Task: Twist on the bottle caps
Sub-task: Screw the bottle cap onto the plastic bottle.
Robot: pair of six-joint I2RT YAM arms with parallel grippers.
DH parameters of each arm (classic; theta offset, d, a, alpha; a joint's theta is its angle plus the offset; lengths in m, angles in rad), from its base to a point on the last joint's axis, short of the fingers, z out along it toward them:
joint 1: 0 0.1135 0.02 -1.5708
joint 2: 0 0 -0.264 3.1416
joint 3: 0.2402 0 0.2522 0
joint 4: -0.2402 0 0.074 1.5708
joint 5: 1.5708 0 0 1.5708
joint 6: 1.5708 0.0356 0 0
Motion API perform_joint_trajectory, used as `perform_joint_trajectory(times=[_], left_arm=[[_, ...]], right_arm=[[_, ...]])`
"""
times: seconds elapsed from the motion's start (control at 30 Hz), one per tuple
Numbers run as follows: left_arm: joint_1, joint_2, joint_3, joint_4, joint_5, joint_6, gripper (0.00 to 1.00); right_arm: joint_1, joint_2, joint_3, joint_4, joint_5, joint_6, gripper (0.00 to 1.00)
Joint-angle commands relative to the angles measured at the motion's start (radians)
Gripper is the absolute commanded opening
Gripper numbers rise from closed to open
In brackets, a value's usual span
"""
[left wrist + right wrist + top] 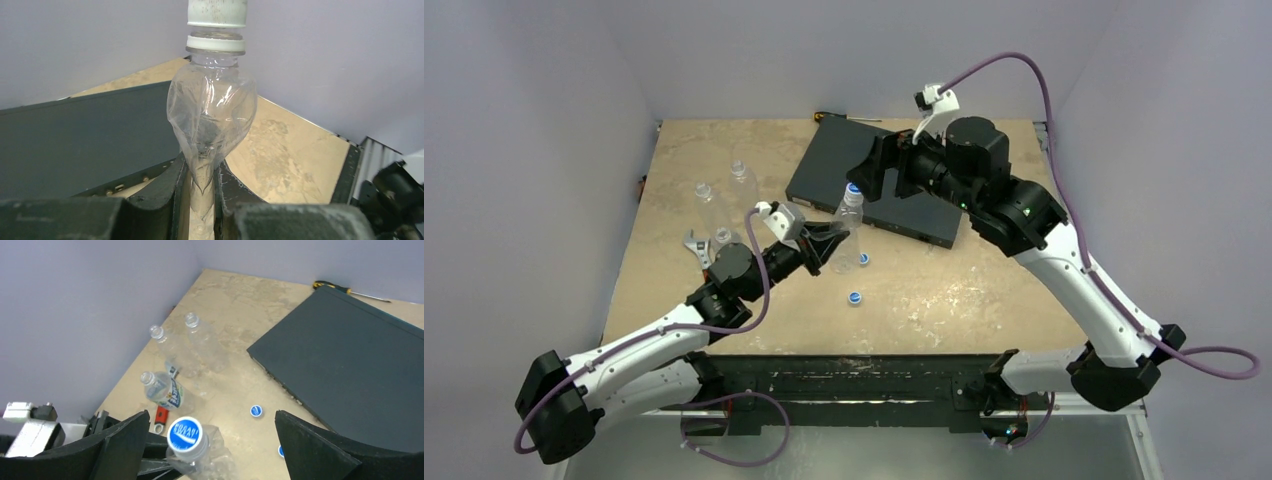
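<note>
My left gripper (pixel 832 245) is shut on a clear bottle (pixel 848 232) and squeezes its crumpled body; the left wrist view shows the fingers (pixel 170 195) pinching the bottle (pixel 212 110). A blue cap with a white rim (pixel 184 435) sits on its neck, also seen in the left wrist view (pixel 217 12). My right gripper (pixel 211 414) is open, its jaws wide on either side of that cap without touching it; it hangs over the bottle top (pixel 869 175). Two loose caps (pixel 864 259) (pixel 854 297) lie on the table.
Three uncapped bottles (pixel 165 342) (pixel 200 337) (pixel 165 390) stand at the left, one labelled. A red-handled wrench (pixel 161 415) lies by them. A flat black box (pixel 894 190) lies behind the held bottle. A screwdriver (pixel 844 118) lies at the far edge.
</note>
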Motion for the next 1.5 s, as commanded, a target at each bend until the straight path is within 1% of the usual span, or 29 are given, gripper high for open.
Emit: perform_joint_trajectory(times=[0.0,0.13,0.43,0.77,1.07,1.47], left_arm=[[0.006,-0.026,-0.004,0.032,0.212,-0.033,0.00],[0.007,-0.020,0.021,0.033,0.272,-0.070,0.00],[0.008,-0.017,0.059,0.045,0.299,-0.104,0.00],[0.008,-0.016,0.056,0.068,0.318,-0.132,0.00],[0.038,-0.018,0.041,0.105,0.372,-0.184,0.00],[0.062,-0.010,0.044,0.127,0.388,-0.211,0.00]], right_arm=[[-0.064,-0.057,-0.105,0.225,-0.371,-0.090,0.98],[-0.066,-0.061,-0.170,0.348,-0.501,-0.071,0.98],[-0.060,-0.081,-0.251,0.426,-0.527,-0.097,0.98],[-0.037,-0.105,-0.263,0.380,-0.488,-0.146,0.98],[-0.036,-0.122,-0.272,0.349,-0.532,-0.188,0.98],[0.018,-0.111,-0.268,0.311,-0.456,-0.237,0.98]])
